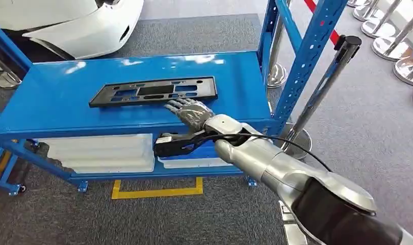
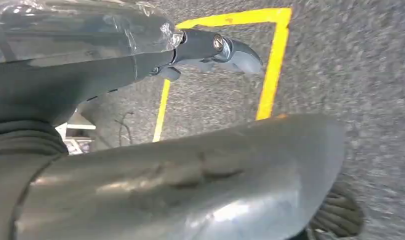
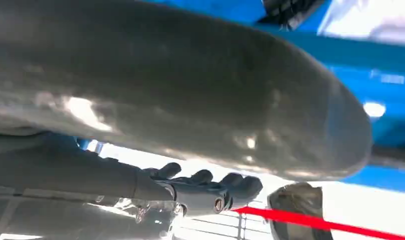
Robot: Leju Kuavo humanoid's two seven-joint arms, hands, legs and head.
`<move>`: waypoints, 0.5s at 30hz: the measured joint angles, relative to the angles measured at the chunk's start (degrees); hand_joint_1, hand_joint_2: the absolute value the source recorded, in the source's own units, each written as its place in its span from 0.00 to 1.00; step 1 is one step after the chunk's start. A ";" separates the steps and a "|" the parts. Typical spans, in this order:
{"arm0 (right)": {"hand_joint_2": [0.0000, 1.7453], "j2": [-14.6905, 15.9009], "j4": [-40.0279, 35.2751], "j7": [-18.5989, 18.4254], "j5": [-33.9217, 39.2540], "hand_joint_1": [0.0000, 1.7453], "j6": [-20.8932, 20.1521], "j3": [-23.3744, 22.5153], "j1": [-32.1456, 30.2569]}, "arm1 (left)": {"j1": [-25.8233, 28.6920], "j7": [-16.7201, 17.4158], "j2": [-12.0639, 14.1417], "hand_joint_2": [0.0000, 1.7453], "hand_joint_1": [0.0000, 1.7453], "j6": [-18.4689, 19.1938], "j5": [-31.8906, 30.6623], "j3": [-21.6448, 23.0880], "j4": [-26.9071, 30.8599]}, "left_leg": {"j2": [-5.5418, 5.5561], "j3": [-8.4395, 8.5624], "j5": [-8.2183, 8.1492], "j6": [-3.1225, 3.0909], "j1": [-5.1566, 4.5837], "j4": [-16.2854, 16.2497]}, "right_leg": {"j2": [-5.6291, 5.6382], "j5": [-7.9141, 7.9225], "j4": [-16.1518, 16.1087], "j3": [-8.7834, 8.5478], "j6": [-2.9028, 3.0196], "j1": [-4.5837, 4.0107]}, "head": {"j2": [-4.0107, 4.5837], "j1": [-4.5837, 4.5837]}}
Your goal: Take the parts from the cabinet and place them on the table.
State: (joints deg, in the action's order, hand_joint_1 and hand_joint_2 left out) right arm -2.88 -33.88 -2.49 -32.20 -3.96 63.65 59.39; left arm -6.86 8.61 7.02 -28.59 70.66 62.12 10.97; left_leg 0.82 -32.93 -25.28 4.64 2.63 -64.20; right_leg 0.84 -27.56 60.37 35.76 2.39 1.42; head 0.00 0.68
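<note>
— Where do we see the part?

— The flat black plastic plate with cut-outs lies on the top shelf of the blue metal cabinet.

— And our hands?

— Our right hand rests fingers spread, holding nothing, just beside the plate's near edge. Our left hand hangs over grey carpet, fingers open, empty.

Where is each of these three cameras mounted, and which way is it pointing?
Head view: high on the body, looking down at the blue cabinet and black part; right hand at its near edge.
Left wrist view: faces grey carpet with yellow tape; left hand shows.
Right wrist view: behind the right hand.
Shared: blue cabinet, right hand, yellow tape.
</note>
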 joint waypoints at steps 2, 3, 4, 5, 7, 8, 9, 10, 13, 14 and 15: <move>0.00 0.07 0.02 0.00 0.00 0.00 0.00 0.00 -0.26 | -0.12 0.00 0.00 0.00 0.00 0.02 0.00 0.00 0.00 | -0.40 -6.83 -3.04 -0.08 -0.39 -10.66 | -0.34 -1.08 -0.02 -1.00 0.39 -0.38 | 0.00 0.92; 0.00 0.09 0.02 0.00 0.00 0.00 0.00 0.00 -0.44 | -0.08 0.00 0.00 0.00 0.00 0.04 0.00 0.00 0.00 | -0.40 -8.95 -3.15 -0.20 -0.49 -13.26 | -0.39 -1.49 -0.02 -1.46 0.52 -0.58 | 0.00 1.25; 0.00 0.13 0.02 0.00 0.00 0.00 0.00 0.00 -0.63 | 0.16 0.02 0.00 0.00 0.00 0.04 0.04 0.00 0.00 | -0.40 -10.64 -1.43 -0.65 -0.71 -13.76 | -0.42 -2.17 -0.02 -2.35 0.58 -0.81 | 0.00 1.53; 0.00 0.15 0.02 0.00 0.00 0.00 0.00 0.00 -0.66 | 0.31 0.00 0.00 0.00 0.00 0.07 0.02 0.00 0.00 | -0.40 -10.50 1.47 -1.14 -0.99 -11.44 | -0.42 -2.79 -0.04 -3.21 0.61 -0.96 | 0.00 1.64; 0.00 0.13 0.02 0.00 0.00 0.00 0.00 0.00 -0.51 | 0.28 0.00 0.00 0.00 0.00 0.07 0.02 0.00 -0.02 | -0.44 -7.90 9.20 -2.59 -1.83 -1.55 | -0.52 -4.14 -0.17 -5.19 0.61 -1.22 | 0.00 2.08; 0.00 0.15 0.04 0.00 0.00 0.00 0.00 0.00 -0.57 | 0.27 0.00 0.06 0.00 0.00 0.07 0.00 0.00 -0.04 | -0.74 -6.84 10.18 -3.54 -2.42 1.18 | -0.71 -4.75 -0.60 -5.98 0.57 -1.16 | 0.00 2.13; 0.00 0.26 0.11 -0.02 0.00 0.00 -0.02 0.02 -0.49 | 0.27 0.00 0.13 0.00 0.00 0.07 0.02 0.00 -0.15 | -1.11 -6.38 9.67 -3.80 -2.89 1.68 | -0.77 -5.03 -0.89 -6.44 0.16 -1.53 | 0.00 2.01; 0.00 0.28 0.11 -0.02 0.00 0.00 -0.04 0.02 -0.50 | 0.13 0.00 0.13 0.00 0.00 0.07 0.02 0.00 -0.15 | -1.23 -5.06 8.77 -4.42 -3.07 3.16 | -0.91 -4.95 -1.39 -6.53 -0.08 -1.22 | 0.00 2.23; 0.00 0.35 0.09 -0.07 0.00 0.00 0.00 0.00 -0.46 | 0.05 -0.15 0.13 0.00 0.00 0.11 0.00 0.00 -0.15 | -1.01 -3.18 7.59 -4.81 -2.54 6.24 | -1.31 -3.75 -0.24 -6.26 -1.17 -1.32 | 0.00 1.99; 0.00 0.42 0.09 -0.07 0.00 0.00 0.00 0.00 -0.35 | 0.25 -0.15 0.11 0.00 0.00 0.13 0.07 0.00 -0.15 | -0.81 -2.11 7.51 -4.81 -2.40 6.87 | -1.12 -3.39 1.98 -5.34 -1.34 -1.25 | 0.00 1.73; 0.00 0.42 0.09 -0.07 0.00 0.00 0.00 0.00 -0.16 | 0.37 -0.15 0.11 0.00 0.00 0.13 0.09 0.00 -0.15 | -0.67 -1.52 7.30 -5.08 -2.41 7.31 | -0.97 -4.02 5.15 -3.42 -1.55 -1.22 | 0.00 1.27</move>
State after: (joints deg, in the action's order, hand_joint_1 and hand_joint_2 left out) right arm -2.47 -33.79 -2.56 -32.20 -3.96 63.65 59.24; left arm -6.50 8.46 7.13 -28.46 70.75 62.12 10.82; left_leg 0.16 -34.45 -17.98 -0.44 0.23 -56.89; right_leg -0.13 -31.58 65.52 32.34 0.84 0.19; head 0.00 1.94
